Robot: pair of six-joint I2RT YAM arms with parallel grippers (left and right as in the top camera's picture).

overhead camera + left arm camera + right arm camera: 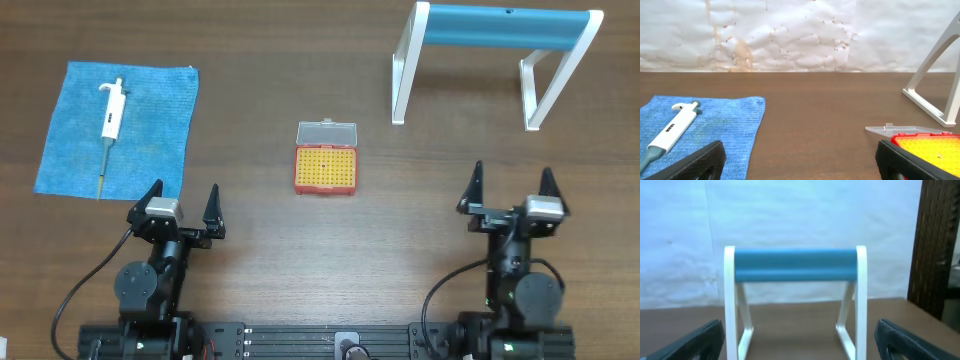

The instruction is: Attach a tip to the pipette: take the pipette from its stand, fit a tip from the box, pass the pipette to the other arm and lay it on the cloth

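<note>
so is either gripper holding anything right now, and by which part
Nothing is held. The left gripper and right gripper are both open and empty; the pipette lies on the blue cloth.

Overhead view down onto table (250, 230); both wrist views low, level, toward far wall (800, 30), stand (500, 25) shared.

Soft, even light falls from overhead on the desk (400, 230), bright with no harsh glare, only a dull sheen on the wood. The stand (500, 30) and tip box (326, 160) throw thin, faint shadows. The wall (790, 35) is brightly lit.
</note>
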